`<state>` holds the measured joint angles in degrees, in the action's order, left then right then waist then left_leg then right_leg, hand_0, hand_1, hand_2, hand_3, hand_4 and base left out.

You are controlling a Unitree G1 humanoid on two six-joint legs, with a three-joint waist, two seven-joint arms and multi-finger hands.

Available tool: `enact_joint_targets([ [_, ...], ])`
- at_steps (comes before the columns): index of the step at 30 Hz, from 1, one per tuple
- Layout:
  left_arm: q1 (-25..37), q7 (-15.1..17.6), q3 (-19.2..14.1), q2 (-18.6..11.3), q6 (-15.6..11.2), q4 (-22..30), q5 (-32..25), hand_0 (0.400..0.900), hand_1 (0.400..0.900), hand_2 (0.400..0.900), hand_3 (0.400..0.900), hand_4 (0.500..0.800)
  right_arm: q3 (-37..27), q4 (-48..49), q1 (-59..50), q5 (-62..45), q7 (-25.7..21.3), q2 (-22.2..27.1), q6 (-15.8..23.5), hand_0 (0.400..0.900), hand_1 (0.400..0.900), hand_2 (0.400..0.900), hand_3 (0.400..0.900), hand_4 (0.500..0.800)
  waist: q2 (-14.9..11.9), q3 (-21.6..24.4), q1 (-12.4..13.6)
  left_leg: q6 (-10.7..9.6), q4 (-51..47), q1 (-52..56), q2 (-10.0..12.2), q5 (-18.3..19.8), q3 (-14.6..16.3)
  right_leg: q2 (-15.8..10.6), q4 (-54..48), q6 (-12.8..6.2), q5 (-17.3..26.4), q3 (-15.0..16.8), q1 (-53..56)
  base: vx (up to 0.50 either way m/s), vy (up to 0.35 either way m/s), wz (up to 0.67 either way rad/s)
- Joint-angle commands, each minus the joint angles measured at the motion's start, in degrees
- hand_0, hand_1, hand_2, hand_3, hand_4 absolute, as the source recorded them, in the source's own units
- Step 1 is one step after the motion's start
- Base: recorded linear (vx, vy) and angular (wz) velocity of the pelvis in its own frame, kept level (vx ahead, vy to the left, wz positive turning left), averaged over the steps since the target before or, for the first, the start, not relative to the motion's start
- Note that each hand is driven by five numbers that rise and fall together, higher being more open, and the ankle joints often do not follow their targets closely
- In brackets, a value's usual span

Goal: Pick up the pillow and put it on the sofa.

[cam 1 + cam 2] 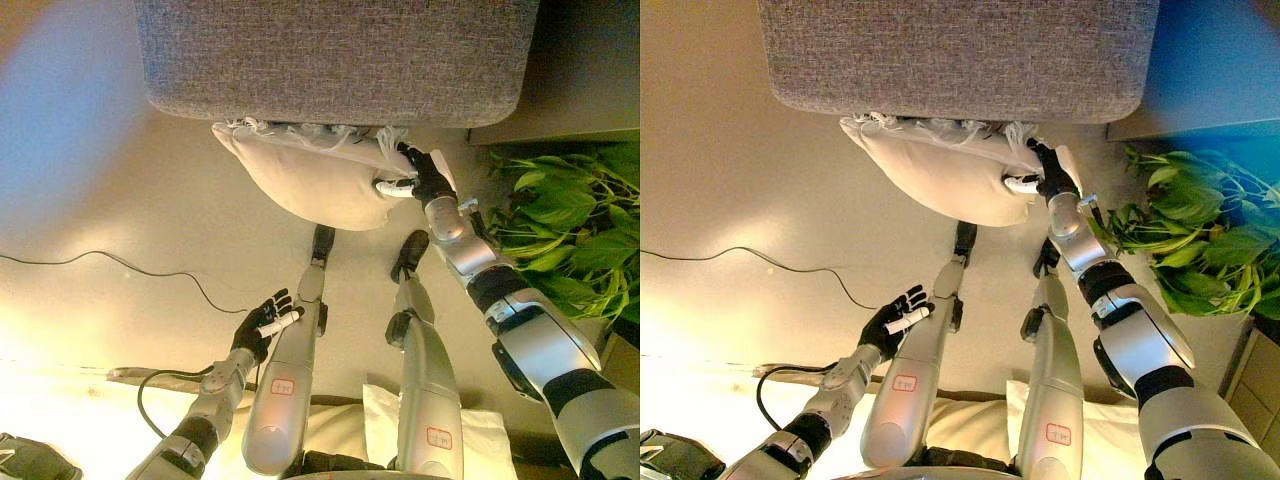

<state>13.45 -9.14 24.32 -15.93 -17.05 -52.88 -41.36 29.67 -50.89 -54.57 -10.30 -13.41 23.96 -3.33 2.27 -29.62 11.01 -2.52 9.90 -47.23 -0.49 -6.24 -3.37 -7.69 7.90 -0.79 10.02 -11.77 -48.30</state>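
A cream pillow [315,175] with a fringed edge lies on the floor at the front edge of the grey sofa [335,55], its top edge touching the sofa. My right hand [420,175] is open at the pillow's right corner, fingers and thumb not yet pinching the cloth; it also shows in the right eye view [1045,175]. My left hand [262,325] is open and empty, held low over the floor, well apart from the pillow.
A green leafy plant [565,215] stands at the right, close beside my right arm. A thin black wire [120,265] runs across the floor at the left. A dark cabinet [585,70] stands right of the sofa.
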Motion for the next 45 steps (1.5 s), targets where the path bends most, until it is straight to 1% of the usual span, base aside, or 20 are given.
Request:
enact_joint_targets([
  [1,-6.26,-1.01,3.98,3.12,1.03,3.15,1.33,0.900,0.900,0.900,0.900,0.800,3.95,6.22,0.48,-0.74,2.67,0.51,0.40,0.900,0.900,0.900,0.900,0.800,5.93,-0.17,-0.37,1.39,-7.38,-0.80,-3.21,-4.09,3.09,2.58,6.19,-3.25,-6.37,1.29,-0.95,-0.02,0.013,-0.03],
  [2,-6.35,-0.92,3.91,3.11,1.06,3.24,1.37,0.900,0.900,0.900,0.900,0.800,4.08,6.45,0.68,-0.28,3.13,0.27,0.02,0.859,0.859,0.859,0.859,0.775,5.97,-0.17,-0.38,1.36,-7.38,-0.59,-3.26,-4.08,3.03,2.61,6.17,-3.26,-6.36,1.31,-0.77,-0.01,0.011,-0.03],
  [3,-6.44,-0.88,3.79,3.11,1.10,3.33,1.46,0.900,0.900,0.900,0.900,0.800,4.26,6.39,0.89,0.04,3.32,0.11,0.33,0.537,0.537,0.537,0.537,0.582,6.00,-0.17,-0.36,1.37,-7.42,-0.49,-3.25,-4.10,3.07,2.63,6.09,-3.26,-6.30,1.30,-0.67,-0.01,0.008,-0.03],
  [4,-6.52,-0.83,3.67,3.11,1.10,3.34,1.58,0.900,0.900,0.900,0.900,0.800,4.45,6.46,1.03,0.40,3.34,0.09,0.45,0.400,0.400,0.400,0.400,0.500,6.00,-0.17,-0.36,1.36,-7.41,-0.39,-3.26,-4.09,3.08,2.66,6.10,-3.24,-6.31,1.27,-0.57,-0.01,0.005,-0.04],
  [10,-6.56,-0.04,3.42,3.05,0.89,2.57,1.80,0.900,0.900,0.900,0.900,0.800,5.20,6.49,2.15,1.37,3.32,-0.29,0.67,0.400,0.400,0.400,0.400,0.500,5.68,-0.17,-0.59,1.33,-8.02,1.51,-3.11,-3.96,3.20,2.92,6.06,-3.13,-6.37,1.12,0.97,-0.02,-0.010,-0.05],
  [15,-6.74,-0.02,2.76,2.92,-0.05,1.22,1.99,0.900,0.900,0.900,0.900,0.800,4.93,5.62,3.42,1.94,3.39,-0.87,2.30,0.400,0.400,0.400,0.400,0.500,5.10,-0.17,-0.87,1.30,-9.01,4.74,-3.04,-3.78,3.25,3.18,5.37,-3.02,-6.39,1.03,4.10,-0.04,-0.028,-0.07],
  [17,-6.75,0.11,2.60,2.90,0.09,1.07,2.10,0.900,0.900,0.900,0.900,0.800,5.07,5.92,3.89,2.24,4.08,-0.89,2.77,0.400,0.400,0.400,0.400,0.500,4.87,-0.17,-1.04,1.30,-9.41,6.40,-2.95,-3.57,3.16,3.23,4.99,-2.97,-6.45,1.07,5.55,-0.05,-0.034,-0.06],
  [21,-6.65,0.08,1.71,2.59,1.33,-0.52,2.36,0.900,0.900,0.900,0.900,0.800,5.98,7.89,5.77,4.37,5.81,-0.83,3.99,0.400,0.400,0.400,0.400,0.500,3.93,-0.17,-1.62,1.15,-10.05,12.22,-2.59,-2.78,3.22,3.10,4.31,-3.06,-6.99,1.04,10.87,-0.07,-0.035,-0.08],
  [25,-6.37,-0.03,-0.25,1.54,3.38,-3.02,3.35,0.900,0.900,0.900,0.900,0.800,6.31,11.72,8.49,4.99,6.80,0.39,5.53,0.400,0.400,0.400,0.400,0.500,2.18,-0.17,-2.15,0.87,-10.83,20.44,-1.94,-1.77,3.50,2.73,3.18,-3.36,-7.92,0.73,19.13,-0.06,-0.071,-0.05],
  [27,-6.66,-0.37,-1.51,0.90,4.28,-4.45,4.60,0.900,0.900,0.900,0.900,0.800,6.00,14.88,10.19,4.82,6.96,1.33,5.41,0.400,0.400,0.400,0.400,0.500,1.20,-0.17,-2.26,0.73,-11.00,25.06,-1.71,-0.91,3.43,2.46,2.63,-3.54,-8.53,0.47,23.91,0.00,-0.119,-0.05],
  [31,-9.05,-0.95,-4.08,-0.11,6.46,-6.39,7.21,0.900,0.900,0.900,0.900,0.800,4.63,23.14,15.53,6.85,8.21,3.00,4.26,0.400,0.400,0.400,0.400,0.500,-1.03,4.70,-2.35,0.50,-12.21,31.59,-1.27,0.77,3.11,2.21,0.24,-4.07,-9.41,-0.04,31.44,0.09,-0.113,-0.07],
  [35,-11.23,-0.54,-6.56,-0.38,8.58,-7.92,10.38,0.900,0.900,0.900,0.900,0.800,2.13,31.23,19.44,9.92,11.31,5.41,3.49,0.400,0.400,0.400,0.400,0.500,-2.90,10.20,-2.45,0.46,-13.65,37.14,-1.05,2.11,2.33,2.85,-2.88,-4.09,-10.27,-0.58,38.48,0.12,-0.129,-0.06],
  [38,-12.41,-0.04,-8.22,-0.18,11.02,-9.02,12.59,0.900,0.900,0.900,0.900,0.800,0.39,37.85,20.44,10.47,14.85,7.64,0.33,0.400,0.400,0.400,0.400,0.500,-4.02,14.30,-2.49,0.55,-13.62,40.15,-0.99,2.84,1.81,3.07,-3.70,-3.92,-10.66,-0.84,42.03,0.20,-0.095,-0.04],
  [40,-13.56,-0.62,-9.53,-0.17,12.46,-9.89,13.98,0.900,0.900,0.900,0.900,0.800,-1.42,41.45,20.69,10.31,18.01,9.91,-1.69,0.400,0.400,0.400,0.400,0.500,-4.29,17.07,-2.37,0.66,-13.59,42.29,-0.97,3.41,1.14,3.29,-3.87,-3.71,-11.07,-0.86,44.21,0.27,-0.039,-0.05],
  [41,-14.20,-0.66,-9.96,-0.05,12.81,-10.01,14.40,0.900,0.900,0.900,0.900,0.800,-2.31,42.42,20.90,11.02,18.98,10.59,-1.72,0.400,0.400,0.400,0.400,0.500,-4.37,18.08,-2.34,0.71,-13.66,43.11,-1.01,3.71,0.91,3.40,-4.08,-3.71,-11.22,-0.80,45.04,0.24,-0.021,-0.02],
  [43,-15.19,-0.81,-10.91,-0.08,13.58,-10.66,15.41,0.900,0.900,0.900,0.900,0.800,-3.69,44.61,20.25,10.79,20.83,12.40,-3.20,0.400,0.400,0.400,0.400,0.500,-4.66,19.92,-2.18,0.74,-13.85,44.31,-0.95,3.99,0.76,3.59,-4.71,-3.70,-11.28,-0.75,46.47,0.17,-0.020,0.00],
  [44,-15.20,-0.81,-10.90,-0.08,13.58,-10.66,15.42,0.900,0.900,0.900,0.900,0.800,-3.73,44.69,20.31,10.79,20.86,12.43,-3.25,0.400,0.400,0.400,0.400,0.500,-4.64,19.89,-2.17,0.74,-13.85,44.37,-0.94,4.02,0.75,3.60,-4.76,-3.70,-11.27,-0.75,46.55,0.17,-0.020,0.04],
  [45,-15.90,-0.81,-11.72,-0.20,14.11,-11.28,16.12,0.900,0.900,0.900,0.900,0.800,-4.99,45.72,19.51,10.64,22.05,14.00,-3.84,0.400,0.400,0.400,0.400,0.500,-4.83,21.15,-2.02,0.70,-13.95,45.17,-0.83,4.24,0.74,3.69,-5.10,-3.63,-11.40,-0.86,47.50,0.13,-0.020,0.07],
])
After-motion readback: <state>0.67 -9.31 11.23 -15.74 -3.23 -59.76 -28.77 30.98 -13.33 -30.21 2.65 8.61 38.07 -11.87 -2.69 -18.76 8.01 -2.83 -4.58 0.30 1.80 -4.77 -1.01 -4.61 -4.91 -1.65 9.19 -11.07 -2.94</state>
